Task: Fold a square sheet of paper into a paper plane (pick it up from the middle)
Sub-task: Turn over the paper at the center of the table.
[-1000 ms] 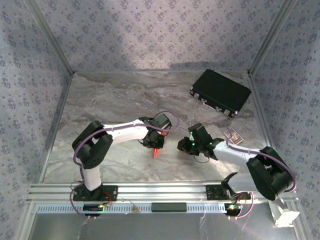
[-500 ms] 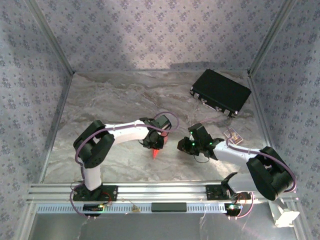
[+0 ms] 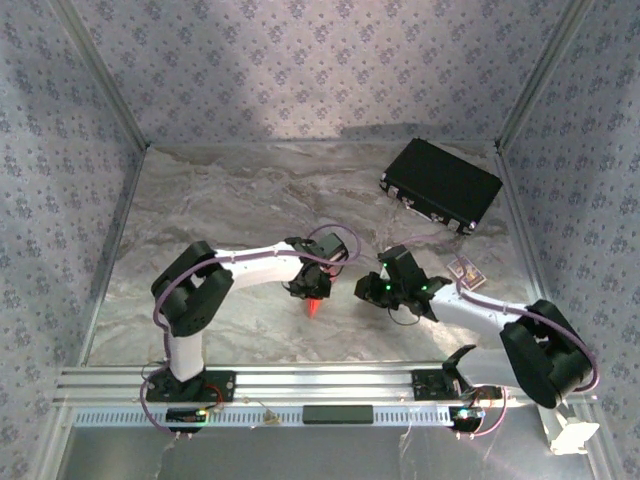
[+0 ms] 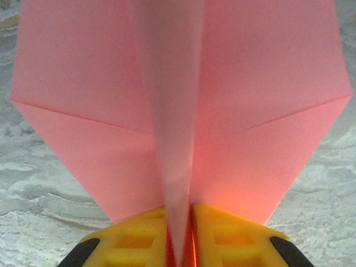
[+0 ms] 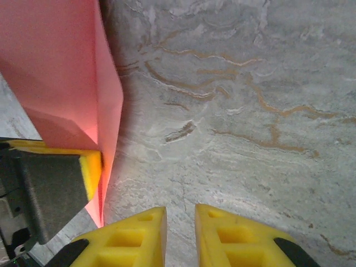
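The square sheet of paper is folded into a pink paper plane [image 4: 250, 111] with two wings and a centre crease. My left gripper [image 4: 179, 233] is shut on its centre fold, and the wings spread out above the yellow fingers. From above, the left gripper [image 3: 312, 288] holds it just over the table's middle, with the red tip [image 3: 315, 306] pointing toward the near edge. My right gripper [image 3: 374, 292] hovers just to its right. In the right wrist view the jaws [image 5: 181, 233] stand narrowly apart over bare marble, and the paper [image 5: 61, 72] is at the left.
A black rectangular case [image 3: 441, 184] lies at the back right. A small patterned card [image 3: 466, 270] rests near the right arm. Patterned walls close the table on three sides, and a metal rail [image 3: 330, 380] runs along the front.
The left arm has shifted slightly to the right, but the paper has stayed almost in place. The right gripper has barely moved.
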`<action>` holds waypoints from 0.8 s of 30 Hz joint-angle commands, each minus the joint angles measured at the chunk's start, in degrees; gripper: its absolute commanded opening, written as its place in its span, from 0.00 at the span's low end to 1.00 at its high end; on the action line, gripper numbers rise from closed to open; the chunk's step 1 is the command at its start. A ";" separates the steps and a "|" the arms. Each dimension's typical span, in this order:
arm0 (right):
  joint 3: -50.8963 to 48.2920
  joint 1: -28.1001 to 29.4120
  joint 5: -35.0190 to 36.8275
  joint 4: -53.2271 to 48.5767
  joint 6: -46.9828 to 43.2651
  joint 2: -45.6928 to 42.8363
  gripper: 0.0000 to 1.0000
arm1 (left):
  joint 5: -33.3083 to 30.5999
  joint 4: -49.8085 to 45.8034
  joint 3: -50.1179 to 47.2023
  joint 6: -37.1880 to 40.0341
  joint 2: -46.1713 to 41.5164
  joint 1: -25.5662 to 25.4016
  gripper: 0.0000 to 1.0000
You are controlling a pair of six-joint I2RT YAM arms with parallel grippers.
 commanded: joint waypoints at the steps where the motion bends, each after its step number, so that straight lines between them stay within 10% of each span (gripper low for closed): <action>1: -0.19 -0.36 1.28 -1.81 -0.58 -1.43 0.22 | -1.43 -1.99 1.18 -3.56 3.18 -1.12 0.16; 24: -0.66 -0.69 2.12 -1.89 -0.12 -2.42 0.23 | -4.13 -5.71 2.77 -7.24 4.86 -1.75 0.27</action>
